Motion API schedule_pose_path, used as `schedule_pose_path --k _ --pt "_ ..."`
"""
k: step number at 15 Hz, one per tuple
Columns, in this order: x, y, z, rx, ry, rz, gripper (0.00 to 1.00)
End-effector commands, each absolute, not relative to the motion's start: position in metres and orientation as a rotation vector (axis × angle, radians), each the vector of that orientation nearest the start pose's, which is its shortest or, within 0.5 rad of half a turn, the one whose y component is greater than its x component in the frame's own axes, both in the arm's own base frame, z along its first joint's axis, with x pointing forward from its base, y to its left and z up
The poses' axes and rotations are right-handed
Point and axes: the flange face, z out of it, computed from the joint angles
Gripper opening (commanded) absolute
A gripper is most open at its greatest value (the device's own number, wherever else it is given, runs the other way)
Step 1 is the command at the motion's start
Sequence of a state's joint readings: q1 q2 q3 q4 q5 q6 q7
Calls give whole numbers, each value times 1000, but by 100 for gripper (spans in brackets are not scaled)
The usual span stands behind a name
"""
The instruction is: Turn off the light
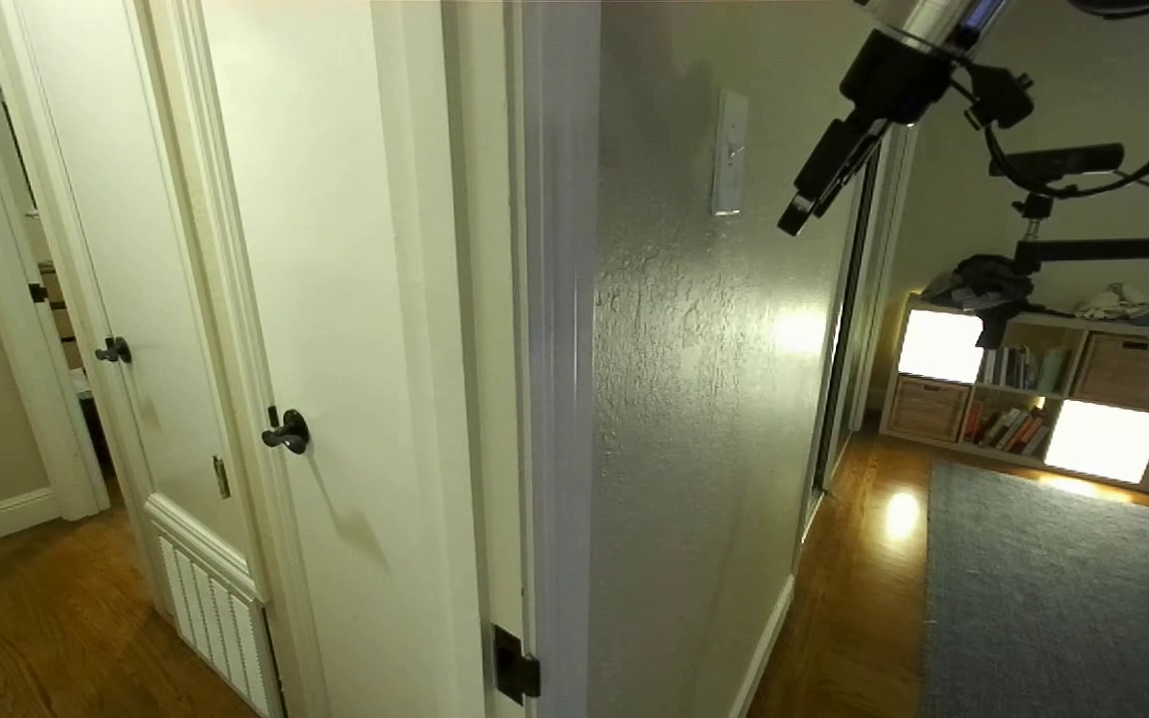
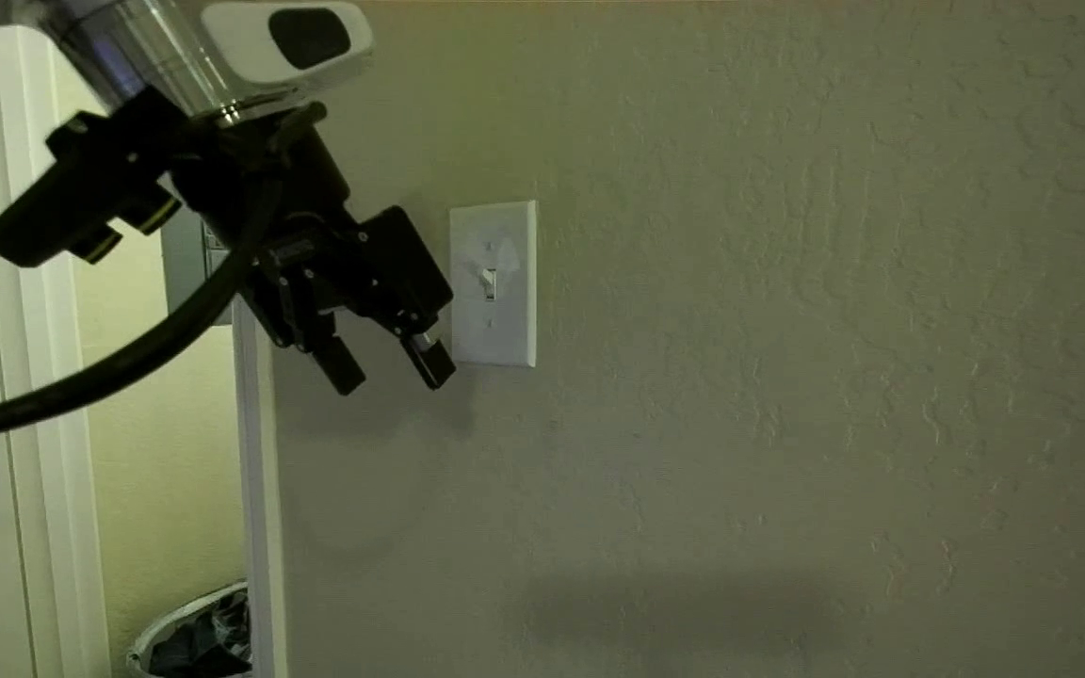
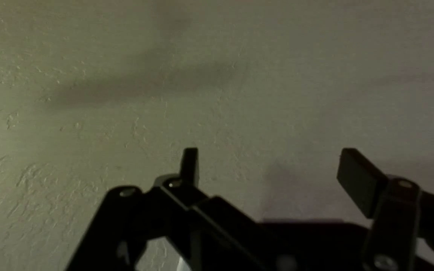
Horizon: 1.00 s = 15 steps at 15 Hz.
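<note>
End effector (image 2: 389,369) spread wide, nothing held; tips slant downward near the lower edge of the light switch (image 2: 514,292) in both exterior views, apparently clear of the wall (image 2: 787,424) carrying it. Step judged: approach, press not yet made. Next move likely calls for lifting a fingertip above the toggle (image 2: 489,282), which seems raised, then pushing down. Wrist view lacks the toggle, giving mainly textured wall; a glowing panel (image 1: 1105,441) appears only in an exterior view.
</note>
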<state>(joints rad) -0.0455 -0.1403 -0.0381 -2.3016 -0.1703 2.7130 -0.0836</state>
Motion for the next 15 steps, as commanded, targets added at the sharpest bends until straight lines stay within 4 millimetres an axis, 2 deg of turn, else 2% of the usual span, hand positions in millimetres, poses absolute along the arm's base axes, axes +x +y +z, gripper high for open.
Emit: schedule_pose_path --k 1,10,13,15 --pt "531 -53 485 -3148 -205 -1012 64" --pt "521 -55 524 -3106 -157 -1149 6" --pt "518 -55 535 -3101 -156 -1185 0" --pt "519 -55 542 -3086 -160 -1230 2"
